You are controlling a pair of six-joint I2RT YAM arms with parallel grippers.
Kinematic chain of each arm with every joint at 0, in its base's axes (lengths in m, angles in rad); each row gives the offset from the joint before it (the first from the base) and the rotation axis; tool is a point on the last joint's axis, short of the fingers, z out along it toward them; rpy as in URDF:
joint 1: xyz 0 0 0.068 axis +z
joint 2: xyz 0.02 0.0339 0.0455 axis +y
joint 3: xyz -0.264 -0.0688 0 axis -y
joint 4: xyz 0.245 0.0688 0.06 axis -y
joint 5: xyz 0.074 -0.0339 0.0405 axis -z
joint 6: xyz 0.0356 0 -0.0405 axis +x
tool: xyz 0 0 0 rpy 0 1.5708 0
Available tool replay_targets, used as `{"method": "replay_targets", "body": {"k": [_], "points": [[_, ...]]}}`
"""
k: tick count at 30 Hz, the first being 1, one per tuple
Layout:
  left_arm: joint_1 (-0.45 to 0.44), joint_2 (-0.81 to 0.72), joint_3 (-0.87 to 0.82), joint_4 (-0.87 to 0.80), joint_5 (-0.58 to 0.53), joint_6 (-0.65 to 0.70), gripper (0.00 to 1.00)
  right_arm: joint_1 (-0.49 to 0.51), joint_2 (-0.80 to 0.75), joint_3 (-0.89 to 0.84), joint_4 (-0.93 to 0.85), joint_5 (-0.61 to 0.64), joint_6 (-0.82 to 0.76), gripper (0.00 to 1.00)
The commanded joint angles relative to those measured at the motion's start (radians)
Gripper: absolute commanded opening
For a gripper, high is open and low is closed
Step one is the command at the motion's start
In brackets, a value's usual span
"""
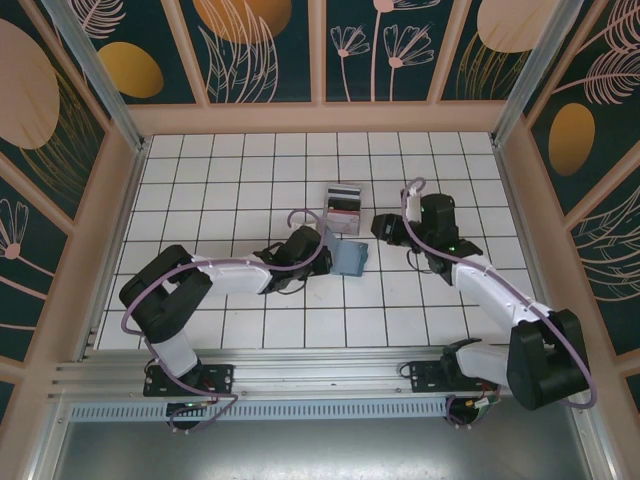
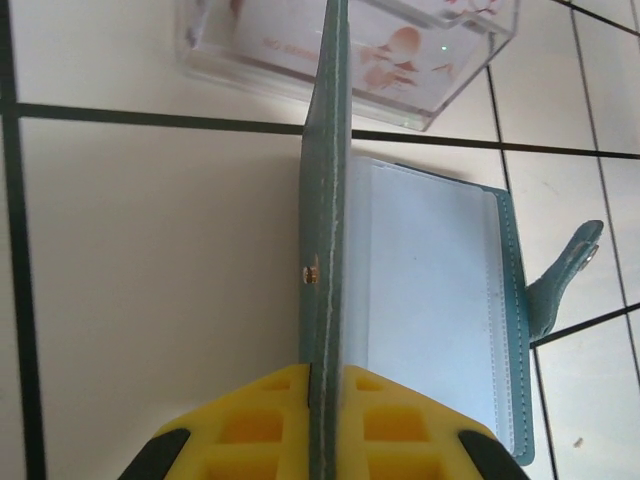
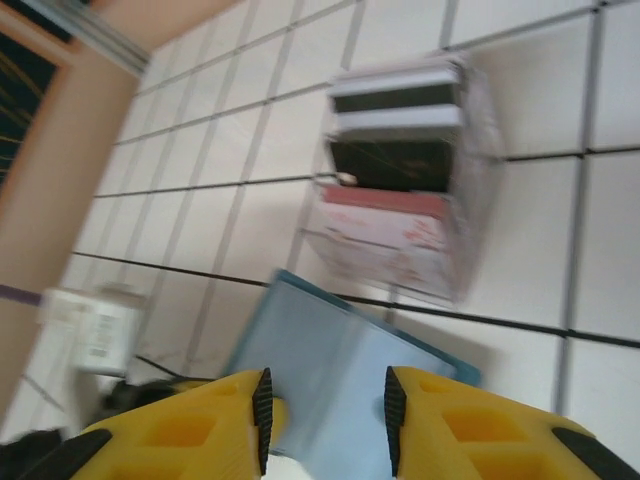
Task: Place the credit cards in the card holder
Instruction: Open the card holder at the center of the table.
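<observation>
The teal card holder point(image 1: 350, 258) lies open on the tiles in the middle of the floor. My left gripper point(image 2: 326, 375) is shut on its cover flap point(image 2: 328, 200), which stands upright on edge. The pale inner sleeves point(image 2: 430, 300) lie flat to the right of the flap. The credit cards point(image 3: 395, 100) stand stacked in a clear plastic stand point(image 3: 400, 190) just beyond the holder. My right gripper point(image 3: 325, 405) hovers open to the right of the holder, with nothing between its fingers. In the top view, the left gripper point(image 1: 322, 240) and right gripper point(image 1: 380, 228) flank the holder.
The clear stand point(image 1: 345, 205) sits one tile behind the holder. The holder's snap strap point(image 2: 565, 275) sticks out to the right. White tiled floor spreads all around, bounded by wooden walls point(image 1: 320, 118) at the back and sides.
</observation>
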Motion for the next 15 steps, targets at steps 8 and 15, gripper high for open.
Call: {"method": "replay_targets", "body": {"k": [8, 15], "points": [[0.001, -0.016, -0.044, 0.078, 0.005, -0.070, 0.00, 0.185, 0.261, -0.110, 0.317, -0.095, 0.227, 0.27], [0.000, -0.016, -0.142, 0.183, 0.062, -0.162, 0.00, 0.185, 0.444, -0.112, 0.360, -0.069, 0.221, 0.27]]}}
